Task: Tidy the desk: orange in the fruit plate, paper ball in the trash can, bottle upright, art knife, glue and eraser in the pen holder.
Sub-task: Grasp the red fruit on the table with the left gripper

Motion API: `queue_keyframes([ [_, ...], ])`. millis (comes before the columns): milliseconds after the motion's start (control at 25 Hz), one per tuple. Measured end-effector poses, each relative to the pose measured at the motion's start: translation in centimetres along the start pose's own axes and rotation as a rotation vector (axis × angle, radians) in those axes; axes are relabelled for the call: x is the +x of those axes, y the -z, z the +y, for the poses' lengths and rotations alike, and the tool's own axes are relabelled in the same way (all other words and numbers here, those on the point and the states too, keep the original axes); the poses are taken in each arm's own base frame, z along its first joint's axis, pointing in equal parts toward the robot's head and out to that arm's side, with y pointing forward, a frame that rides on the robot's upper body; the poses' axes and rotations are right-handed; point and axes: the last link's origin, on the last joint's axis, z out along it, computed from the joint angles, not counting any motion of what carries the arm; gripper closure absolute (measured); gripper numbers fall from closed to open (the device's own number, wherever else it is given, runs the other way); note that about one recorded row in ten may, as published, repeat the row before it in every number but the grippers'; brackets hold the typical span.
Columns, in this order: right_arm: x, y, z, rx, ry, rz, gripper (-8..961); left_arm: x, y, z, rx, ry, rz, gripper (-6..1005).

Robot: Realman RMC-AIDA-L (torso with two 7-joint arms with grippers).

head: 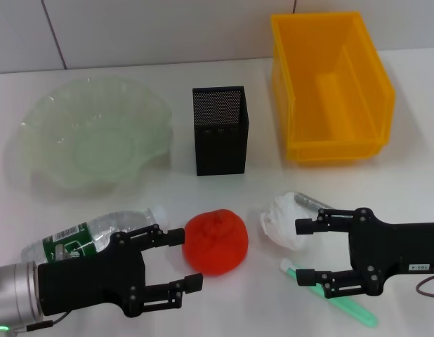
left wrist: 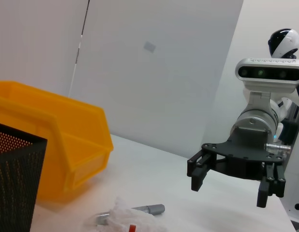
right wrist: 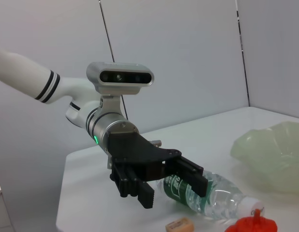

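Note:
The orange (head: 217,241) sits on the desk (head: 168,189) just in front of my open left gripper (head: 183,260), not touching it. The bottle (head: 97,235) lies on its side beside that arm. A small tan eraser (right wrist: 179,224) lies near the bottle (right wrist: 210,195) and below the left gripper (right wrist: 173,193). My right gripper (head: 301,250) is open and empty, right next to the paper ball (head: 282,219). A green pen-shaped item (head: 333,296) lies under it and a grey one (head: 312,202) behind the ball; which is the art knife or glue I cannot tell.
The pale-green fruit plate (head: 41,133) stands back left, the black mesh pen holder (head: 219,133) back centre and the yellow trash can (head: 301,133) back right. The left wrist view shows the right gripper (left wrist: 229,189) over the desk beyond the paper ball (left wrist: 121,218).

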Motion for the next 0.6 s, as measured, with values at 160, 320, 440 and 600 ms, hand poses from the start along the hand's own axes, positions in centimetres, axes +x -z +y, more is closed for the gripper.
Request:
queue_keyframes([
  [160, 0.02, 0.07, 0.0, 0.005, -0.001, -0.003, 178, -0.04, -0.03, 0.02, 0.002, 0.0, 0.001, 200],
  [320, 0.05, 0.11, 0.01, 0.007, -0.003, -0.004, 178, -0.01, -0.04, -0.02, 0.005, 0.0, 0.003, 201],
  [440, 0.1, 0.21, 0.16, 0.004, -0.004, -0.004, 178, 0.17, -0.12, -0.08, 0.006, -0.008, 0.008, 201],
  [600, 0.43, 0.97, 0.78, 0.002, -0.025, -0.008, 178, 0.56, -0.36, 0.01, 0.006, -0.033, 0.021, 201],
])
